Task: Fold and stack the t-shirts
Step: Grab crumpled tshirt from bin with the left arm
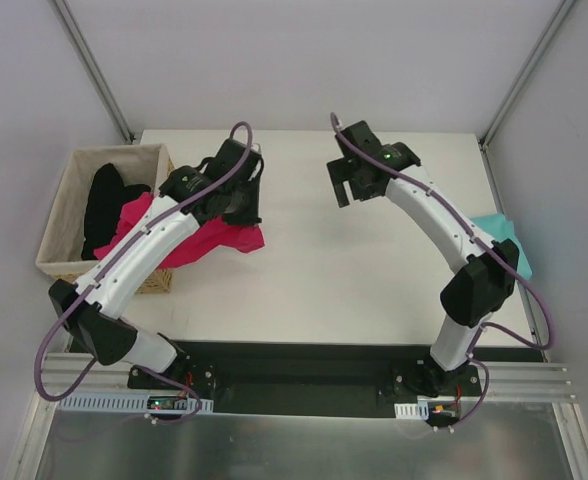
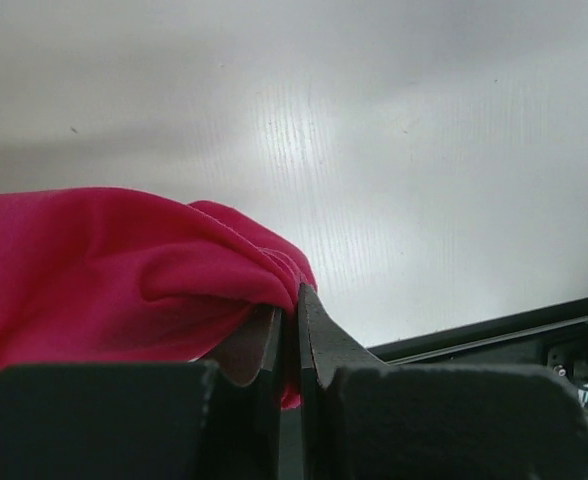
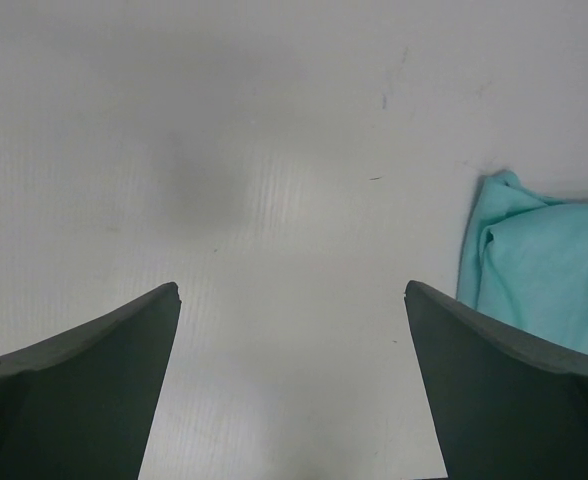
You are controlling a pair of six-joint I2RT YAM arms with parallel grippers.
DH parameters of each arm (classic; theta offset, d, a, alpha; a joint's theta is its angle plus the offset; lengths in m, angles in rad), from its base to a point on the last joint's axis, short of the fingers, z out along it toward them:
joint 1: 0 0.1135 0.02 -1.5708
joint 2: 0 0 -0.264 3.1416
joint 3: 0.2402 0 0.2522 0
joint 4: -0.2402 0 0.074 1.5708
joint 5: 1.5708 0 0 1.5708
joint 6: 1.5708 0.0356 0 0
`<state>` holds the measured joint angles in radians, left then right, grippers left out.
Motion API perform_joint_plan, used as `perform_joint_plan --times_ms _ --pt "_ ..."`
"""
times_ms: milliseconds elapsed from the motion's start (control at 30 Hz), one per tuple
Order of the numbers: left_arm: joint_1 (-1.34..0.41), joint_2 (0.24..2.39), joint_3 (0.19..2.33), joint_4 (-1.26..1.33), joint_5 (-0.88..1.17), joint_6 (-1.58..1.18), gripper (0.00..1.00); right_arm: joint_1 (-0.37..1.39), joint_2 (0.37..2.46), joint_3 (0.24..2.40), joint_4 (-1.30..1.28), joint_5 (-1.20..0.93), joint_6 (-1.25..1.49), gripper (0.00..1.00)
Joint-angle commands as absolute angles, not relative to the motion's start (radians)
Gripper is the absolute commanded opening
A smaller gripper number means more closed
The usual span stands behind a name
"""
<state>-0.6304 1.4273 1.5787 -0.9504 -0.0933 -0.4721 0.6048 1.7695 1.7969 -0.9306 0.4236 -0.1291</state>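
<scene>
Left gripper (image 2: 292, 300) pinches the bunched crimson t-shirt (image 1: 224, 240) at 9 o'clock; right gripper (image 3: 292, 300) gapes empty; teal t-shirt (image 1: 499, 235), 3 o'clock, seemingly folded; 0 stacked.

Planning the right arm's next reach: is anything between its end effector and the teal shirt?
Nothing visible. The right end effector is open over bare table, and the teal shirt lies at the table's edge. In the wrist view only tabletop lies between them.
</scene>
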Motion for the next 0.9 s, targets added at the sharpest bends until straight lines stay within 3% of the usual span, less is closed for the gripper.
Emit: perform_joint_plan --times_ms 0,267,600,867 --pt "-0.679 1.491 1.71 -0.927 -0.094 -0.482 0.0 0.502 1.703 1.888 -0.923 0.456 -0.118 1.0" --pt "-0.698 1.641 1.879 -0.957 -0.071 -0.434 0.0 0.336 1.687 1.925 -0.939 0.462 -0.069 1.0" --pt "-0.709 1.842 2.164 -1.043 -0.02 -0.361 0.0 0.291 1.66 1.89 -0.925 0.446 -0.069 1.0" --pt "-0.713 1.894 2.178 -1.095 0.023 -0.328 0.0 0.288 1.667 1.891 -0.919 0.431 -0.066 1.0"
